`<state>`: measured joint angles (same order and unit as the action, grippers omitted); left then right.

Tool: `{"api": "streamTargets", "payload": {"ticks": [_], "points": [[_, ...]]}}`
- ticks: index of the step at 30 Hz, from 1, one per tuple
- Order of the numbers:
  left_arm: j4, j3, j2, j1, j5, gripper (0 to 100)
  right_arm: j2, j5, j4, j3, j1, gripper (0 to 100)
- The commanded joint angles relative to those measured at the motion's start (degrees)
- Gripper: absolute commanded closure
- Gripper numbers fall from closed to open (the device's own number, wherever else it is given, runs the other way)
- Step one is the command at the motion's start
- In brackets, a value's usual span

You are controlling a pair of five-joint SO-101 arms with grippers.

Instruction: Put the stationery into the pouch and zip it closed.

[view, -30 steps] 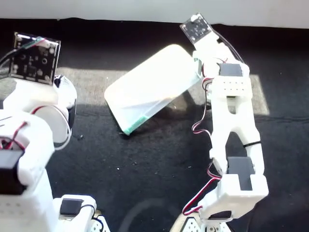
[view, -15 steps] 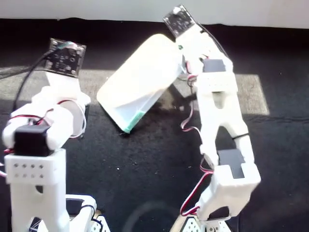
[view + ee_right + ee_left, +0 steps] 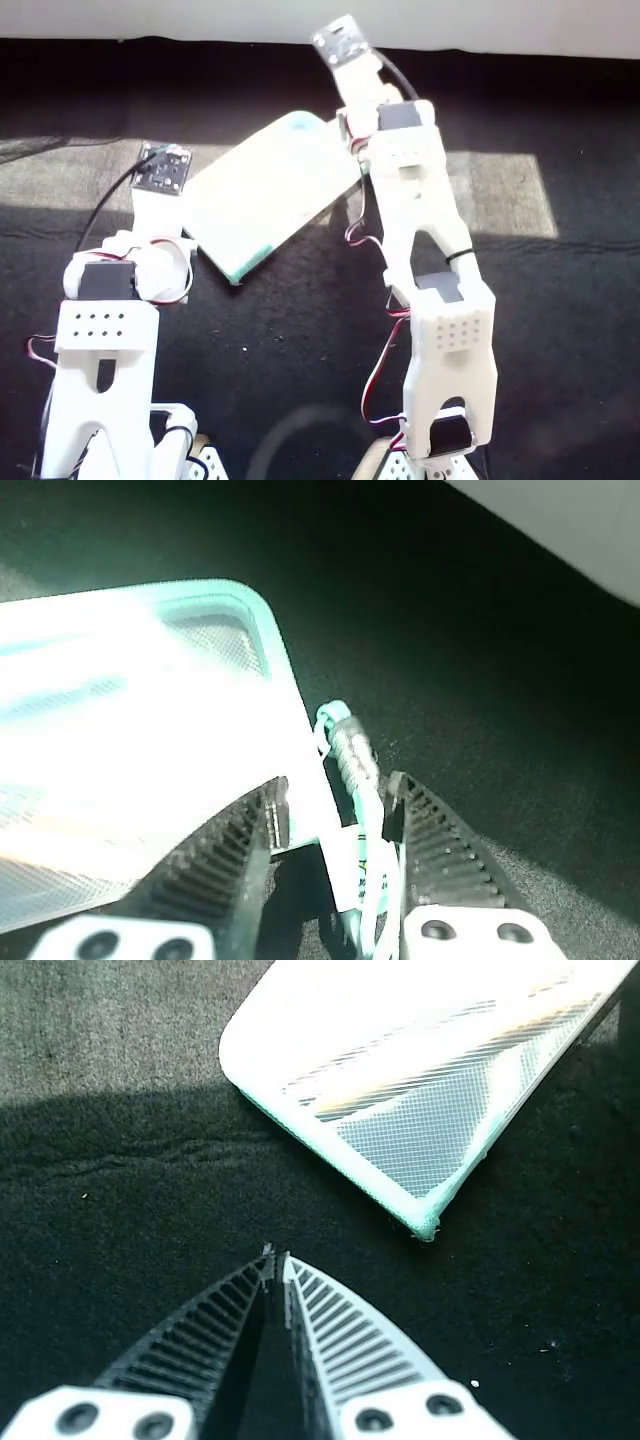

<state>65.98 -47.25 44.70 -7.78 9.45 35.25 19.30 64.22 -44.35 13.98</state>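
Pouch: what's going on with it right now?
The right claw is open around the pale mesh pouch at the corner beside its zip pull. The pouch sits at a slant on the black cloth between the two arms. The left claw is shut and empty, and hovers over the cloth a little short of the pouch's other end. Whether the zip is closed can't be told.

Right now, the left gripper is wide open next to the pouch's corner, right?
Not quite. The left gripper is shut tight, not wide open; the left wrist view shows it. It is next to the corner of the pouch, without touching it.
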Motion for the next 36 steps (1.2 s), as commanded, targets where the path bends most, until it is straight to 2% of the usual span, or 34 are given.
{"api": "streamTargets", "payload": {"ticks": [1,5,11,14,15,18,22,26,33,36], "points": [[-1.1,0.0,0.5,-0.7,-0.5,99,-0.2,-1.2,5.8,-10.0,-0.7,84.0],[-0.9,0.0,0.5,-0.7,-0.5,99,-0.5,-1.2,15.1,-14.9,-1.6,84.0],[3.6,0.4,0.8,-0.7,-0.5,99,-0.6,-1.4,29.6,-24.7,-1.7,84.8],[4.0,1.1,1.0,-1.8,-0.7,99,-0.7,-1.4,36.0,-32.7,-1.6,95.2],[4.7,2.2,1.0,-2.8,-0.8,99,-0.7,-1.4,37.1,-35.5,-1.6,99.8],[9.7,8.3,1.0,-5.2,-0.6,99,-2.2,-1.6,37.1,-42.2,-3.4,99.1],[19.4,18.6,1.0,-6.4,-0.5,99,-9.4,-8.5,37.1,-43.0,-4.5,99.3],[26.3,24.2,1.0,-6.7,-0.5,99,-23.1,-11.4,37.1,-30.6,-4.4,99.3],[30.9,24.5,1.0,-8.0,-0.8,99,-52.3,-11.5,36.4,14.3,-3.2,99.3],[30.8,21.5,1.1,-8.5,-0.8,99,-60.9,-11.5,31.8,33.6,-3.4,99.3]]}}
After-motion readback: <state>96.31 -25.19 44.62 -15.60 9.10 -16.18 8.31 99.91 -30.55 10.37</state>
